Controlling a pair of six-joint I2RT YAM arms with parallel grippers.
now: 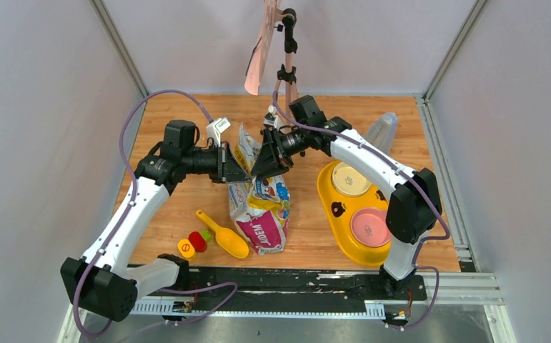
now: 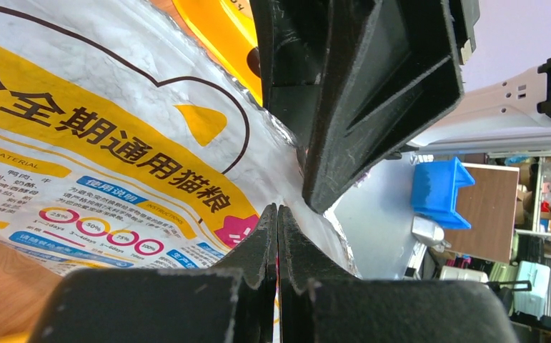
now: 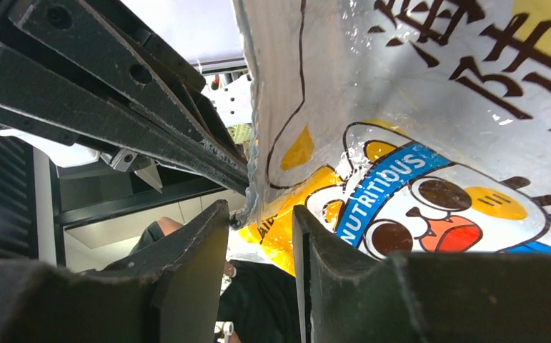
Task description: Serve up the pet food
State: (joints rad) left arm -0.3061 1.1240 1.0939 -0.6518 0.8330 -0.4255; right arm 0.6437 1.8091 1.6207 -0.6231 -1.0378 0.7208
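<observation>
Bag [image 1: 261, 214] stands upright on the tabletop [image 1: 186, 207], mouth raised toward the far side; left gripper [image 1: 239, 171] pinches its rim, right gripper [image 1: 262, 171] straddles it, parted.

The left arm [image 1: 126, 214] rises from its base at the lower left of the top view and bends at the elbow toward the centre. Its left gripper [image 1: 235, 170] points right, and its fingers [image 2: 258, 243] are pressed flat together on a thin edge of the bag [image 2: 115, 143]. The right arm [image 1: 372, 161] climbs from the lower right, folds at the shoulder and reaches left, so that the right gripper [image 1: 264, 170] faces the left one just beside it, its fingers [image 3: 201, 243] parted with a narrow gap between them.
</observation>
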